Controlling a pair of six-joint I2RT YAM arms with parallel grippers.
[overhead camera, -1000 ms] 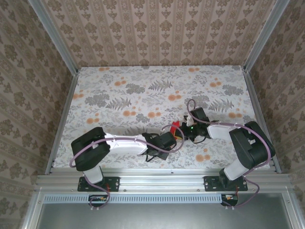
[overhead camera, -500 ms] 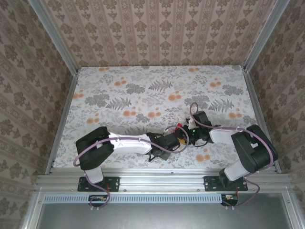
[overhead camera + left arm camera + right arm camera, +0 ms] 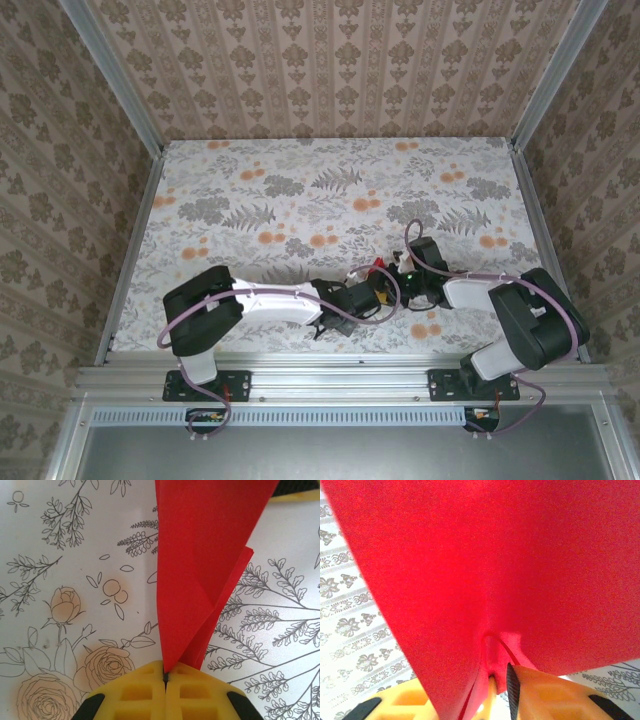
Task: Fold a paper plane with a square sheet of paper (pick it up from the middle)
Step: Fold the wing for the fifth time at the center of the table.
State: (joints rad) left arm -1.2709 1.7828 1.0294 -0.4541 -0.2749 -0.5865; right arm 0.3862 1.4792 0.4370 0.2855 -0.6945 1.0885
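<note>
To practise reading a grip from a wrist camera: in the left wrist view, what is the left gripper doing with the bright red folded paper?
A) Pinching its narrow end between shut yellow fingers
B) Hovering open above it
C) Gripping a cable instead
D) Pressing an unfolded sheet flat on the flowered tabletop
A: the left gripper has its jaws shut tight on the narrow end of the bright red folded paper, whose creased layers widen away from it.

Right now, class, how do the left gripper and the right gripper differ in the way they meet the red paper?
The left gripper has its jaws shut on the pointed tip of the red paper; the right gripper shows a narrow gap between its jaws, hold unclear. From the left gripper the paper widens away; by the right gripper it spreads broad. Both have yellow jaws.
</note>
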